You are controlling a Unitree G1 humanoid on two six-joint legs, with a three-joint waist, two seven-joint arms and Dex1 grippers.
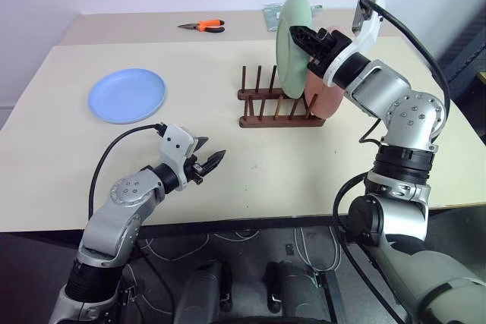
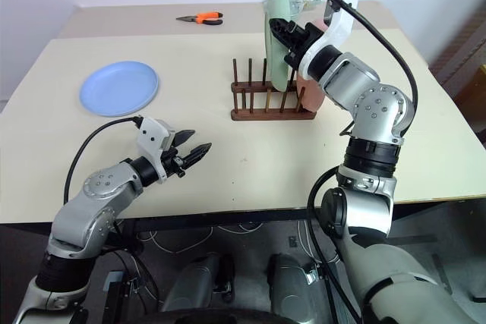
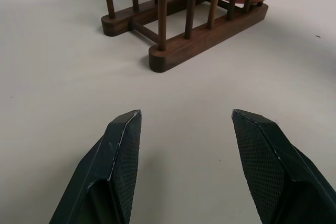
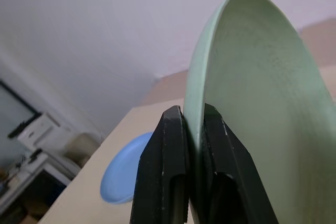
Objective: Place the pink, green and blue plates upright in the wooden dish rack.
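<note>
Right claw point(image 1: 305, 36): clamped on the green plate's point(image 1: 290, 43) rim, held upright over the rack point(image 1: 275, 104).
Left claw point(image 1: 212, 160): fingers apart, empty, near the table's front edge.
Pink plate point(image 1: 326, 100): already standing in the rack.
Blue plate point(image 1: 127, 95): flat, well left.
Advice: line the rim with a free slot beside pink, lower straight.
Left wrist view: shows the rack's pegs point(image 3: 162, 11) close.

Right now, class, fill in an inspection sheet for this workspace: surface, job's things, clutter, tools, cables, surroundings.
Surface: beige table, second table behind.
Job's things: pink plate upright in the wooden dish rack; green plate held above the rack; blue plate flat on the table.
Clutter: orange-handled pliers on the far table.
Tools: right tool shut on the green plate's rim; left tool open, holding nothing.
Cables: black leads along both arms, more under the table.
Surroundings: pale wall.
</note>
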